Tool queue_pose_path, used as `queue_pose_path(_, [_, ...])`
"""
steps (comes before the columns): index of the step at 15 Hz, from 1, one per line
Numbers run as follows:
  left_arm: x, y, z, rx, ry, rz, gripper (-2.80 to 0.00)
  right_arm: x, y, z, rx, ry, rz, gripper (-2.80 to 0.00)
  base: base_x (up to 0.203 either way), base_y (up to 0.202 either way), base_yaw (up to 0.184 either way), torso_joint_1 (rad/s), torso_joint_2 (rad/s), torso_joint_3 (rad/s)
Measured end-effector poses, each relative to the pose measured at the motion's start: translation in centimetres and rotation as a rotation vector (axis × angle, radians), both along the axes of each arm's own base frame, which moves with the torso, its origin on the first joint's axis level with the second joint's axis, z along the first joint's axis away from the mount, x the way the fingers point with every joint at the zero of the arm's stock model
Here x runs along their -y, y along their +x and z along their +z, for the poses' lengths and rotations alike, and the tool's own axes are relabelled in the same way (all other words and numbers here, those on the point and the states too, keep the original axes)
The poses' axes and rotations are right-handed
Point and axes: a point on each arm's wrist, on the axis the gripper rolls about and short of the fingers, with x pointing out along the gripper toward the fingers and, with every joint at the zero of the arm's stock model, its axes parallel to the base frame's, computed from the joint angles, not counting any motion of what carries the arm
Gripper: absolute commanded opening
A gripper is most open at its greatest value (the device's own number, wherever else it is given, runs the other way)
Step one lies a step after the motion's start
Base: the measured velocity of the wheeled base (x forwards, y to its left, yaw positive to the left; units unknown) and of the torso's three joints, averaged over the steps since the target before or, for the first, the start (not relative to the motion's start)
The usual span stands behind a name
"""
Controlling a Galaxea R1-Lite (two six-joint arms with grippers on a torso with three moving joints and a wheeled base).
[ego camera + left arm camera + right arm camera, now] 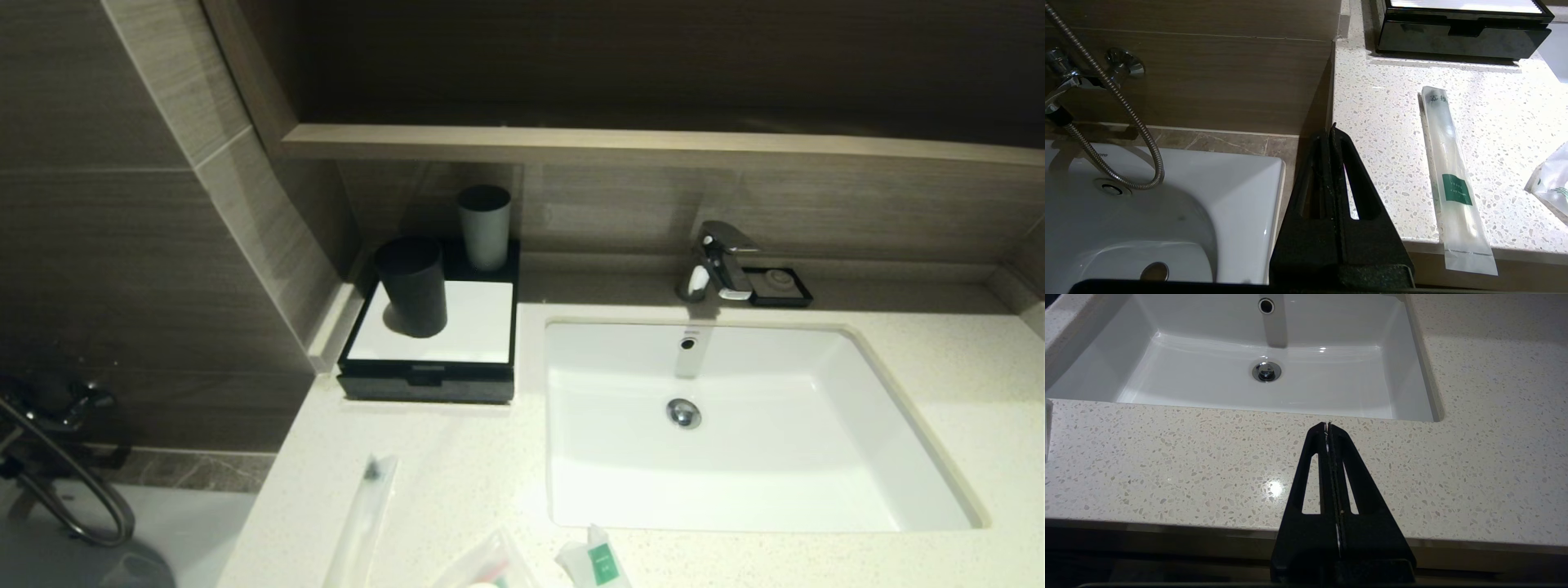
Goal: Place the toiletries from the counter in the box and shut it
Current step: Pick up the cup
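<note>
The black box (428,384) with a white top panel stands at the counter's back left, its front drawer pushed in; it also shows in the left wrist view (1461,34). A long thin sleeve (361,523) (1453,179) lies on the counter (457,482) near the front left edge. A clear pouch (486,565) (1551,183) and a white sachet with a green label (598,562) lie at the front edge. My left gripper (1331,130) is shut and empty, below and left of the sleeve. My right gripper (1327,425) is shut and empty, before the counter's front edge.
A dark cup (412,286) and a grey cup (484,226) stand on the box top. A white basin (735,425) fills the middle, with a chrome tap (718,261) and a black soap dish (780,286) behind. A bathtub and shower hose (1126,122) lie left.
</note>
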Motion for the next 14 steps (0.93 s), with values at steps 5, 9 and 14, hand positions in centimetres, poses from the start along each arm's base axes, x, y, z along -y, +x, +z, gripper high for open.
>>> queue_pose_path(5, [0.0, 0.0, 0.0, 0.0, 0.0, 0.0, -2.8, 0.0, 0.0, 0.0, 0.0, 0.0, 0.0, -2.8, 0.0, 0.0, 0.0, 0.0, 0.0, 0.0])
queue_pose_path(9, [0.0, 0.0, 0.0, 0.0, 0.0, 0.0, -2.8, 0.0, 0.0, 0.0, 0.0, 0.0, 0.0, -2.8, 0.0, 0.0, 0.0, 0.0, 0.0, 0.0])
queue_pose_path(14, [0.0, 0.0, 0.0, 0.0, 0.0, 0.0, -2.8, 0.0, 0.0, 0.0, 0.0, 0.0, 0.001, -2.8, 0.0, 0.0, 0.0, 0.0, 0.0, 0.0])
